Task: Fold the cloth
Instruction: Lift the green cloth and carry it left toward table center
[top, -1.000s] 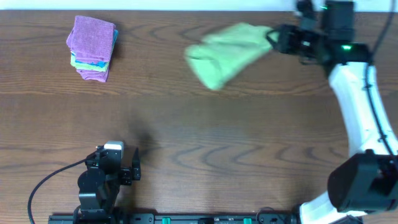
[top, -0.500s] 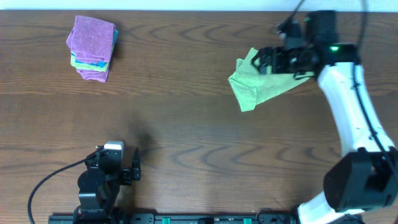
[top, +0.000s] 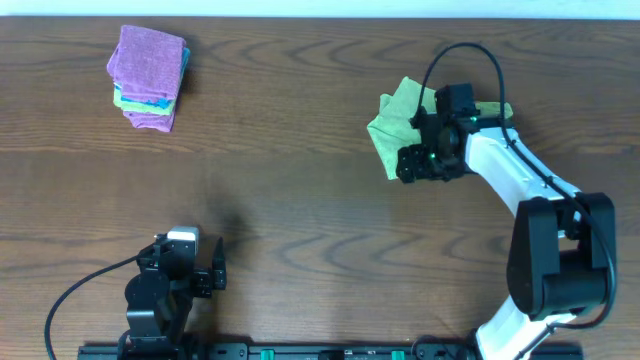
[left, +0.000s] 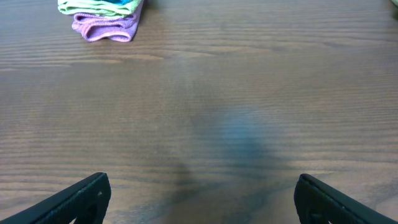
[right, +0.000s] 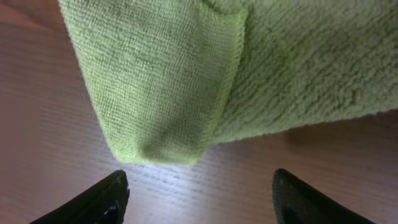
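The right tool (right: 199, 193) hangs spread and empty just short of the green cloth (right: 186, 74), which lies rumpled on the worktop (top: 300, 200), one flap doubled over. The left tool (left: 202, 186) sits spread too, well apart. Folding looks barely begun. Next comes a clean pinch on a free corner.

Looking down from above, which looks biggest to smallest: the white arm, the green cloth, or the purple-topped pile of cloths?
1. White arm.
2. Green cloth, though the arm hides part of it.
3. Purple-topped pile, close to the cloth's visible part, so that order is unsure.
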